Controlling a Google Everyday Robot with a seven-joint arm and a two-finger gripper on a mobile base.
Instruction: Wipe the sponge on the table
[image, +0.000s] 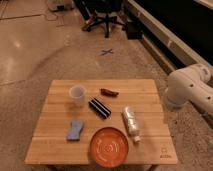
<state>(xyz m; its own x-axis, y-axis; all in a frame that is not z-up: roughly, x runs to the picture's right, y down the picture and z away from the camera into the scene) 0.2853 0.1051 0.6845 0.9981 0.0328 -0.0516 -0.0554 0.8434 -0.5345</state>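
The light-blue sponge (75, 130) lies flat on the front left part of the light-wood slatted table (55, 112), just left of the orange plate. Only a white arm segment (187, 87) shows at the right edge, beside the table's right side and well away from the sponge. The gripper itself is out of view.
On the table stand a white cup (77, 95), a black ridged bar (99, 108), a small red-brown object (109, 92), a lying clear bottle (131, 122) and an orange plate (109, 146). An office chair (106, 17) stands on the floor behind, and a dark wall runs along the right.
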